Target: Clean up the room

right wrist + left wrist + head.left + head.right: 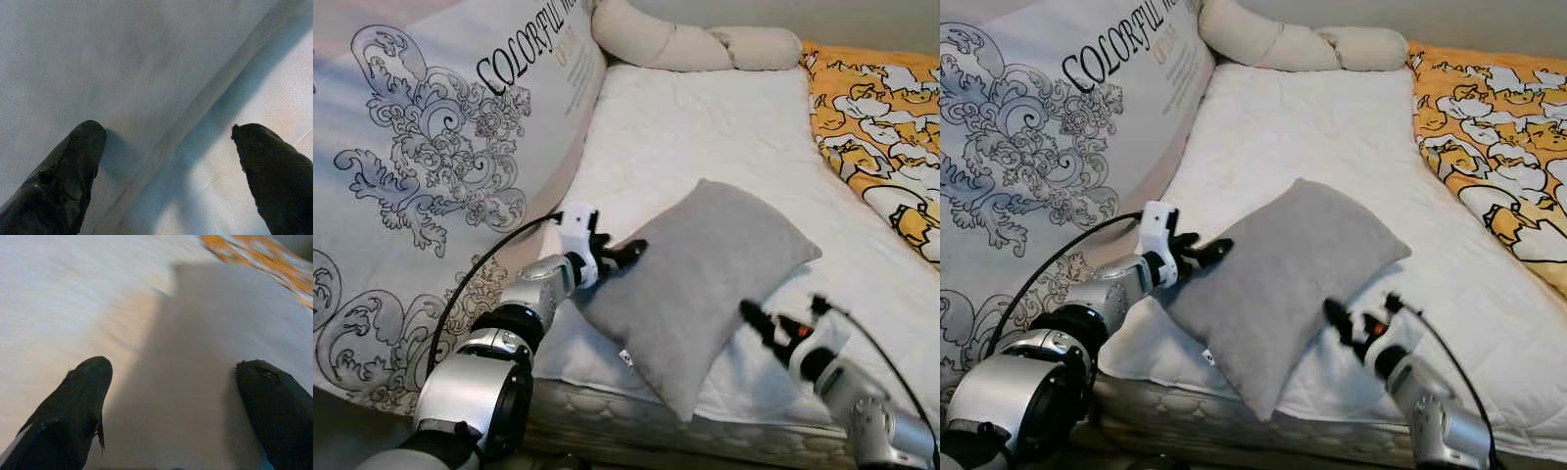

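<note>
Grey fabric covers the pillow (700,284), which lies at a slant on the white mattress (705,127) of the bed, near its front edge, with one corner reaching over that edge. The left claw (625,256) is at the pillow's left edge. Its two black fingers (73,406) are spread apart, and the pillow's surface lies between them in the left wrist view, but whether they touch it I cannot tell. The right claw (766,326) is at the pillow's right side, low over the mattress. Its fingers (58,181) are also spread wide, one over the grey pillow and one over the white sheet, with the pillow's edge running between them.

At the left of the bed a large white bedding pack (431,166) with black ornaments and printed letters leans on the mattress. A long cream cushion (685,44) lies at the head of the bed. An orange blanket (881,117) with a cartoon print covers the right side.
</note>
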`<state>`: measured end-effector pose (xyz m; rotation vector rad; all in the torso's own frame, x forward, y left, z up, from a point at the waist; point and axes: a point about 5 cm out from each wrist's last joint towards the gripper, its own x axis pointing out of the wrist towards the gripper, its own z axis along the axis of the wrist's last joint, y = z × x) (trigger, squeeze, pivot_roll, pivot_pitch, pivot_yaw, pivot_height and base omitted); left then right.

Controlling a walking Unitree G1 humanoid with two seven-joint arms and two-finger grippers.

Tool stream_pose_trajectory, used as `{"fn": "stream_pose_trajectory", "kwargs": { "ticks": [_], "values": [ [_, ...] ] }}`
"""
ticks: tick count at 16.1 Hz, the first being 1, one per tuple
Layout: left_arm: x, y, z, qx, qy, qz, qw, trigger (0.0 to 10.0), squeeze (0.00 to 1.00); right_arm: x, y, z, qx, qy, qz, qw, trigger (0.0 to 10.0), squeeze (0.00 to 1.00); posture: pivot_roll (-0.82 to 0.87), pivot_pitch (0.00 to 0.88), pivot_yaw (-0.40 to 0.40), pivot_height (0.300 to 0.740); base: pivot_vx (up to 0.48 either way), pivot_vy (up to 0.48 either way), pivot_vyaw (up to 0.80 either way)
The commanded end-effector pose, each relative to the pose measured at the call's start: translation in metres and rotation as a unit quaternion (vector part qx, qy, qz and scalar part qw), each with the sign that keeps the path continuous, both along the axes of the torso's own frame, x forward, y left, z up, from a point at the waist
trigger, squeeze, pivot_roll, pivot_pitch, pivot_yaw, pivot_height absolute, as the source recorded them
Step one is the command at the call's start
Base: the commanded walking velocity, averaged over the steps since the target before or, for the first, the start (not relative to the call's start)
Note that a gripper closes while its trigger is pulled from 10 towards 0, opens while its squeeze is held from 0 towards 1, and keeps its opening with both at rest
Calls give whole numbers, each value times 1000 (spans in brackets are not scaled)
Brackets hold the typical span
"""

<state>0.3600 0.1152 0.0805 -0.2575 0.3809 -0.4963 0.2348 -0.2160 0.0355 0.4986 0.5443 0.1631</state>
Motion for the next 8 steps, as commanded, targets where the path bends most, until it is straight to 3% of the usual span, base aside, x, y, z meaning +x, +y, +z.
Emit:
{"fn": "stream_pose_trajectory", "kwargs": {
  "ticks": [1,4,5,6,7,8],
  "values": [
    [12,14,15,0,-30,66,997,10000,1000,-2,5,6,10,-5,29,1000,10000,1000,-94,0,57,740,0,0,0],
    [14,14,17,-37,-12,90,995,10000,1000,-1,14,6,41,-9,39,998,10000,1000,-96,0,59,740,0,0,0],
    [12,10,14,-35,-1,71,997,10000,420,0,17,8,53,-13,41,998,10000,1000,-96,0,59,740,0,0,0],
    [9,6,10,-29,9,57,998,10000,0,1,19,9,63,-16,44,997,10000,1000,-98,0,61,740,0,0,0],
    [5,0,3,-11,20,32,999,10000,0,2,23,11,74,-16,51,996,10000,1000,-101,0,65,740,0,0,0],
    [-6,-9,-12,36,38,-12,999,10000,0,2,31,11,80,-15,73,994,10000,1000,-104,0,67,740,0,0,0]
  ]
}}
